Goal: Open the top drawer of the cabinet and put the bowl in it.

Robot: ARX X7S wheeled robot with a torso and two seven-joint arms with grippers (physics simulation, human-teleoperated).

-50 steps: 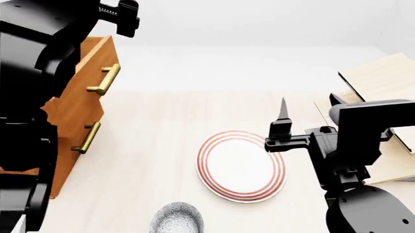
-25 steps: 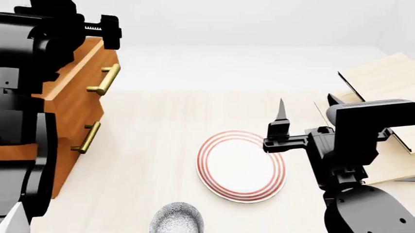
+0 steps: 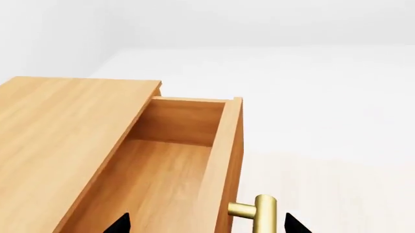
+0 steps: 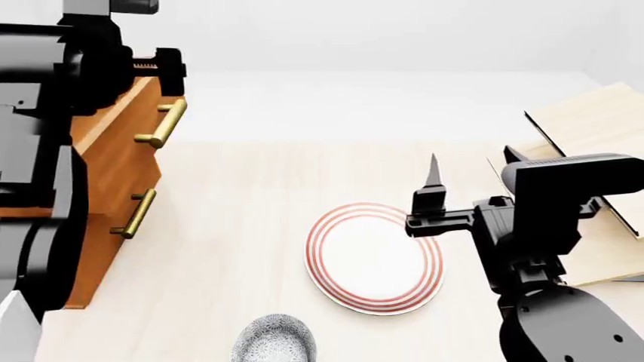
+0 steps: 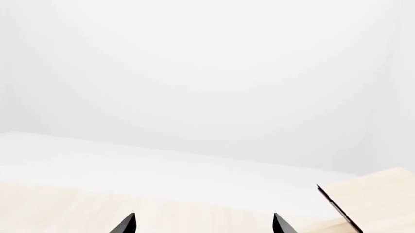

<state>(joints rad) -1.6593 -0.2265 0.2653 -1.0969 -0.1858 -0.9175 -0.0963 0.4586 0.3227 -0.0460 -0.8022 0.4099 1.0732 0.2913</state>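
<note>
The cabinet [image 4: 113,177] stands at the left of the head view, partly behind my left arm. Its top drawer [image 3: 170,165] is pulled out, and the left wrist view shows its bare wooden inside. My left gripper [image 3: 206,226] is open above the drawer's front edge, its tips straddling the front board and the brass handle [image 3: 261,214] without touching them. The speckled bowl [image 4: 274,340] sits on the table at the near edge. My right gripper [image 4: 433,183] hovers open and empty over the far right rim of the red-ringed plate [image 4: 373,257].
A pale plank rack [image 4: 587,124] with a black edge stands at the right, close to my right arm. The lower drawer handle [image 4: 135,214] sticks out of the cabinet front. The light wooden tabletop [image 4: 262,188] lies between cabinet and plate.
My left arm has shifted left and lower in the head view, over the cabinet's top. The right gripper drifted slightly left. Bowl and plate have not moved.
</note>
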